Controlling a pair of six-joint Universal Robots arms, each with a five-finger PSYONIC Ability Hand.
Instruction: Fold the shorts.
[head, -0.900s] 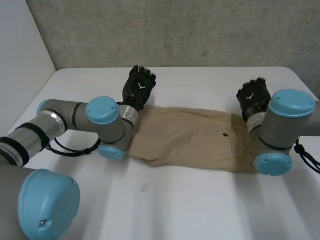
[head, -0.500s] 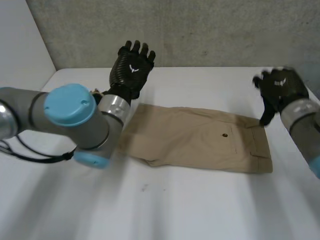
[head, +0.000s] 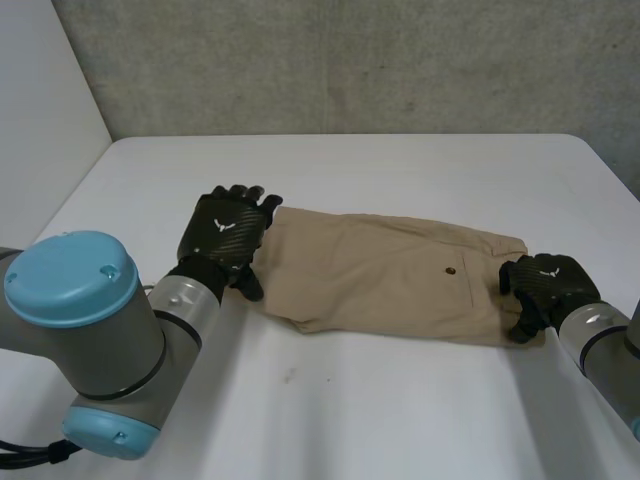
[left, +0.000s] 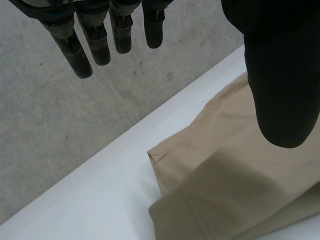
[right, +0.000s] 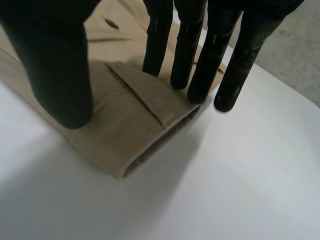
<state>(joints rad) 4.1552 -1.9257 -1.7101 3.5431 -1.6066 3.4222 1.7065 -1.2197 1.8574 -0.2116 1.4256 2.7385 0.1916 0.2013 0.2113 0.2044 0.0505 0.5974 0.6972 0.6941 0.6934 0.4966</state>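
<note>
Tan shorts (head: 390, 275) lie flat across the middle of the white table (head: 400, 410), folded lengthwise, waistband to the right and leg hems to the left. My left hand (head: 225, 233) hovers at the leg-hem end with straight fingers, holding nothing. In the left wrist view the left hand (left: 280, 75) is spread above the stacked hems of the shorts (left: 225, 175). My right hand (head: 545, 284) is at the waistband end. The right wrist view has the right hand (right: 200, 60) with straight fingers over the waistband corner of the shorts (right: 130, 125), thumb apart on the near side.
A grey wall (head: 350, 60) runs behind the table's far edge. Bare white table surface lies in front of the shorts and at both ends. My left arm's big joint (head: 85, 320) sits low at the near left.
Both hands have come down from the far side of the table to the two ends of the shorts. The shorts have not shifted.
</note>
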